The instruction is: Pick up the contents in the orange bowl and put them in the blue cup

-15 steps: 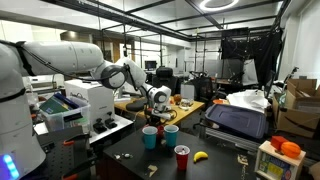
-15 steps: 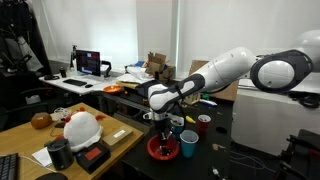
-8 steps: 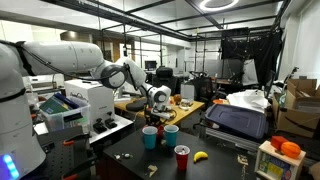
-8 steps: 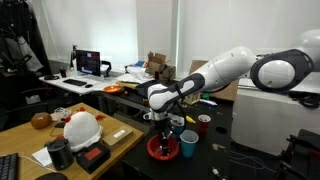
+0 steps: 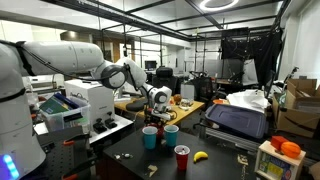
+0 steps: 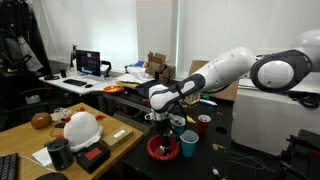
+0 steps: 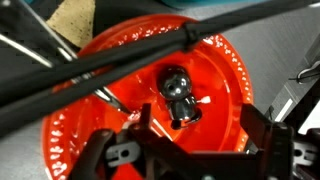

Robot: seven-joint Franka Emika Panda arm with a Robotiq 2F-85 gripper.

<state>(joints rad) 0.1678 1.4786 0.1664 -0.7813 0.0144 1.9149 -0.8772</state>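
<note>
The wrist view looks straight down into the orange bowl (image 7: 110, 130), which holds a small dark toy figure (image 7: 180, 95) near its middle. My gripper (image 7: 205, 125) hovers just above the bowl, open, with its dark fingers (image 7: 140, 125) standing to either side of the figure and gripping nothing. In both exterior views the gripper (image 5: 159, 113) (image 6: 166, 126) hangs over the orange bowl (image 5: 150, 129) (image 6: 160, 149). The blue cup (image 5: 171, 134) (image 6: 188, 144) stands right beside the bowl.
A red cup (image 5: 182, 157) (image 6: 204, 124) and a banana (image 5: 200, 156) sit on the dark table near the cups. On the wooden desk rests a white-and-orange domed object (image 6: 80, 127). Cables cross the wrist view above the bowl.
The gripper's fingers have spread apart above the bowl. The arm stays in nearly the same place.
</note>
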